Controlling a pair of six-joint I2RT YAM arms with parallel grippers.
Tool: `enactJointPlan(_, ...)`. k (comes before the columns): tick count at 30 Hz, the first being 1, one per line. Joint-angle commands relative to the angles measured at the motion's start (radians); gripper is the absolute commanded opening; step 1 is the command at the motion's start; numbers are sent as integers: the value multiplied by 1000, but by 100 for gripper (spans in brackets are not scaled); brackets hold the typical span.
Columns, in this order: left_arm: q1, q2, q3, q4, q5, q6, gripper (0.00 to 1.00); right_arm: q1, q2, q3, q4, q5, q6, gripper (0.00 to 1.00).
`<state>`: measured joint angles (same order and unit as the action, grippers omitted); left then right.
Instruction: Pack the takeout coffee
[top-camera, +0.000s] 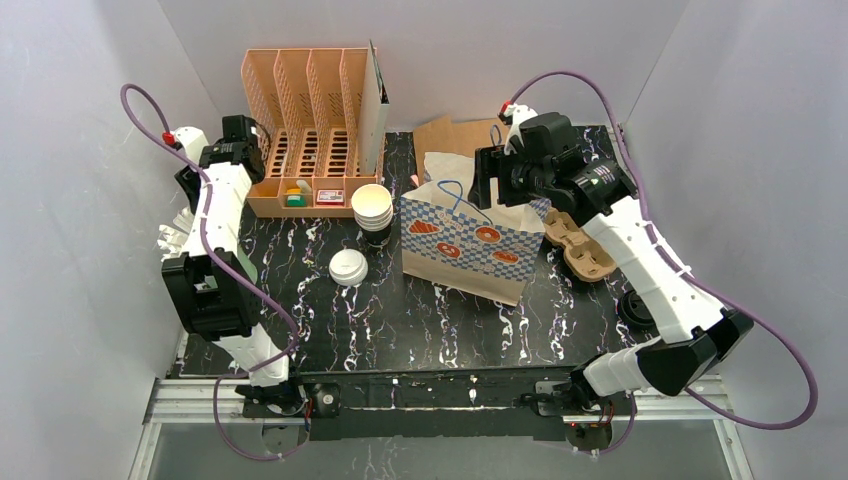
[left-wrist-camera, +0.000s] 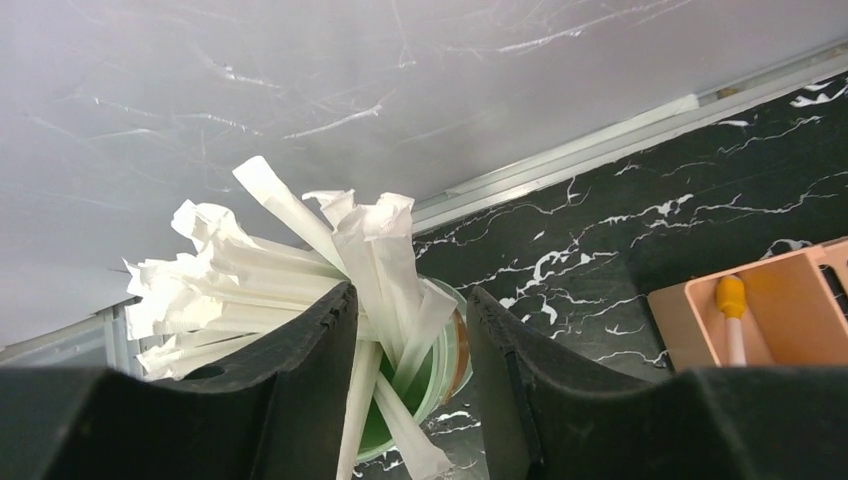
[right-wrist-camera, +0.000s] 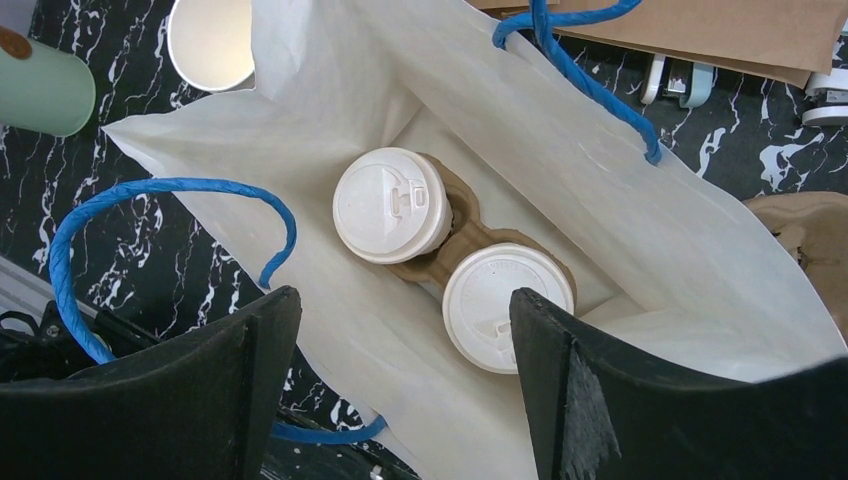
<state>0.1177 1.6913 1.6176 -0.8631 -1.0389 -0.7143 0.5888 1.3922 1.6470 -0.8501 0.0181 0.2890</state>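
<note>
The takeout coffee is two white lidded cups (right-wrist-camera: 392, 205) (right-wrist-camera: 505, 300) seated in a brown pulp tray (right-wrist-camera: 462, 228). The tray rests at the bottom of a white paper bag (right-wrist-camera: 610, 170) with blue handles. My right gripper (right-wrist-camera: 405, 300) hovers over the bag's mouth, open and holding nothing. From above, that bag (top-camera: 470, 245) shows a blue checked front, with the right gripper (top-camera: 488, 185) over its back edge. My left gripper (left-wrist-camera: 412, 295) is at the far left wall, its jaws apart on either side of paper-wrapped straws (left-wrist-camera: 300, 250) in a green cup (left-wrist-camera: 445, 350).
A peach organizer rack (top-camera: 310, 130) stands at the back left, with a stack of empty white cups (top-camera: 372, 208) and a loose lid (top-camera: 348, 267) beside it. A spare pulp tray (top-camera: 582, 245) lies right of the bag. Brown paper bags (top-camera: 450, 135) lie behind it.
</note>
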Motion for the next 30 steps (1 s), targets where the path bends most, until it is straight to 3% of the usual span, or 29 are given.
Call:
enactJointPlan(1,6,2,-31,-5,-66,-43,40,-1,0,34,52,-12,-18,85)
enactJointPlan(8,7,8,-56,3,-52,-54,30,-1,19,46,63,-54,-11,85)
enactJointPlan(13,7,-1,-60,-25,-70,-76,0,0,21,46,69,-70,-15,85)
enactJointPlan(27,7,-96,36,-120,-42,-134,2,0,8,51,89,-90,-7,86)
enactJointPlan(30,7,-103,-34,-15,1,-52,31,0,5,46,90,-102,0,85)
